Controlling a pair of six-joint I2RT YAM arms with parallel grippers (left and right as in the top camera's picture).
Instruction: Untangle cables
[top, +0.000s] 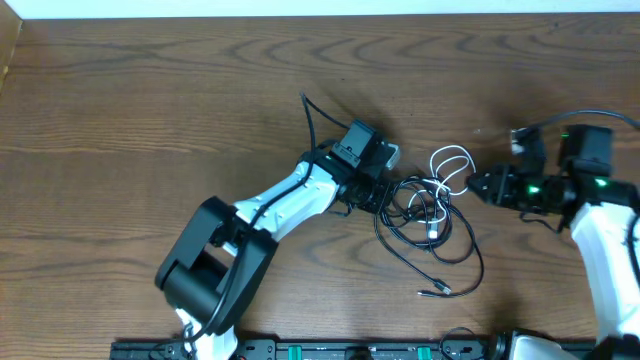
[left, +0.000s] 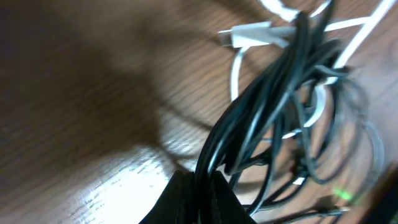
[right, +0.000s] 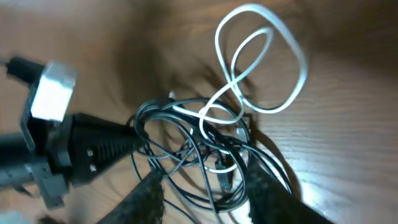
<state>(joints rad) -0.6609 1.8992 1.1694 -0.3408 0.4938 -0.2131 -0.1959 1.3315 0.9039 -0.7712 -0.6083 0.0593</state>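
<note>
Near table (top: 150, 100) centre, left fingers (left: 180, 202) clamp the cables (left: 258, 109) (black strands); right fingers (right: 146, 194), at three o'clock, stand apart.

Dark woodgrain table (top: 150, 120), with a messy tangle of black and white cables (top: 430, 215) lying around 4 o'clock of centre.

black cables (left: 261, 112), white cable (left: 255, 35), brown table (top: 150, 100)

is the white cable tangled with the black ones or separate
Tangled: the white cable threads through the black cables; only its far loops lie clear.
</note>
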